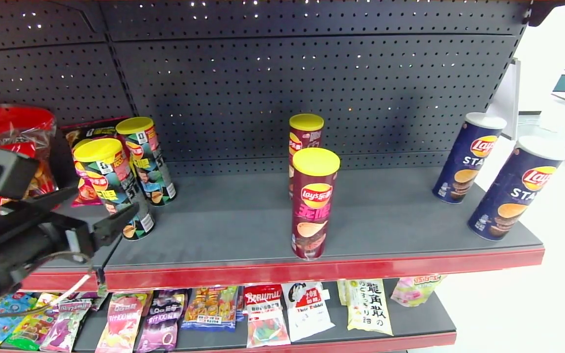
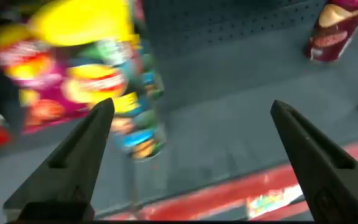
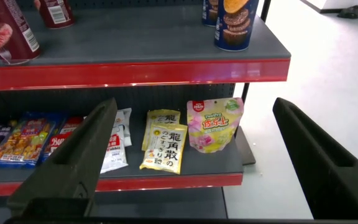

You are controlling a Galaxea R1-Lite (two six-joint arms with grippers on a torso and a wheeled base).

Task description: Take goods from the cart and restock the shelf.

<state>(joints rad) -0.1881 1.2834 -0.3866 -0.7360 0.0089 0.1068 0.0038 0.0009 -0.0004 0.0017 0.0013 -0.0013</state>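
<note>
Six tall chip cans stand on the top shelf (image 1: 243, 215) in the head view. Two green cans (image 1: 146, 159) are on the left, two dark red cans (image 1: 313, 206) are in the middle and two blue cans (image 1: 469, 157) are on the right. In each pair one can is behind the other. So some of the job looks done, I think. There is a lot of bare room between the pairs, so I guess more goods have to come. The left tool (image 1: 106, 198) is low on the left, right by the front green can (image 1: 111, 186), and its jaws are apart. In the left wrist view the left tool (image 2: 192, 104) is wide open and holds nothing. The front green can (image 2: 129, 106) stands upright on the shelf just past its fingers, closer to one finger than the other. I cannot tell if that finger touches it. A dark red can shows farther off along the shelf. In the right wrist view the right tool (image 3: 192, 106) is wide open too and holds nothing. It hangs out in front of the shelves, lower than the top shelf. Behind it the lower shelf (image 3: 166, 183) has bags of sweets (image 3: 215, 124) lying on it. Both tools are empty, so I think the next thing is to fetch another can.
</note>
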